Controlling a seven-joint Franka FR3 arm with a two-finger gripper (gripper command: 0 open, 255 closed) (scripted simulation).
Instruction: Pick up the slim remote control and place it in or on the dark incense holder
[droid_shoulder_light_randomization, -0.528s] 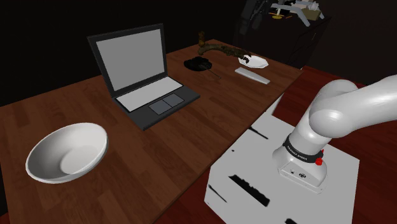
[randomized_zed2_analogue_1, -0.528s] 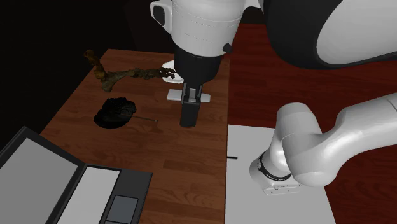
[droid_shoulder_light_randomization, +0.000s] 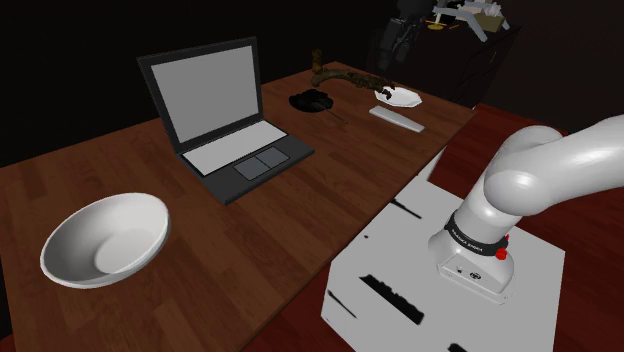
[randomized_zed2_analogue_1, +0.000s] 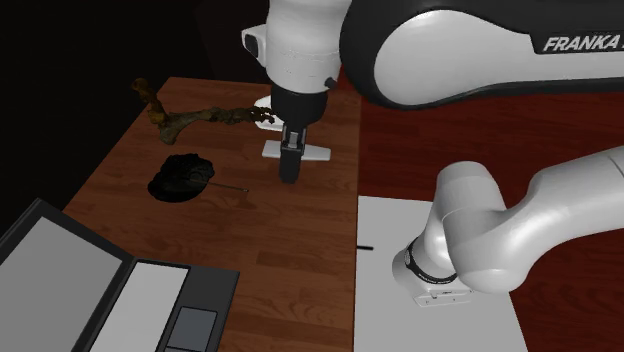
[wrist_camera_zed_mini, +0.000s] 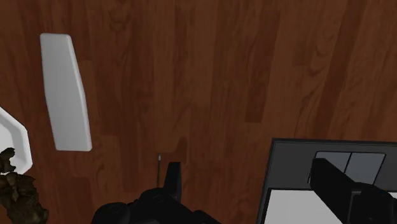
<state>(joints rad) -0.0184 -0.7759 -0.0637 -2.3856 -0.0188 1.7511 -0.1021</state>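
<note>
The slim remote (randomized_zed2_analogue_1: 315, 153) is a flat white bar near the table's edge by the stand, also seen in the shoulder view (droid_shoulder_light_randomization: 397, 118) and the wrist view (wrist_camera_zed_mini: 65, 92). The dark incense holder (randomized_zed2_analogue_1: 180, 177) is a low black lump with a thin stick, lying toward the second exterior view's left; the shoulder view shows the holder (droid_shoulder_light_randomization: 312, 100) behind the laptop. My gripper (randomized_zed2_analogue_1: 289, 174) hangs point-down above the table, just in front of the remote and covering its middle. In the wrist view my gripper (wrist_camera_zed_mini: 254, 184) is open with nothing between the fingers (wrist_camera_zed_mini: 173, 181).
An open laptop (droid_shoulder_light_randomization: 225, 115) stands mid-table and a large white bowl (droid_shoulder_light_randomization: 105, 238) sits near the front. A gnarled branch (randomized_zed2_analogue_1: 200, 118) and a small white dish (droid_shoulder_light_randomization: 397, 97) lie just beyond the remote. The white stand (droid_shoulder_light_randomization: 450, 275) borders the table.
The hand has moved away from the second exterior camera and closer over the remote; more of the upper arm now shows. Nothing on the table has moved.
</note>
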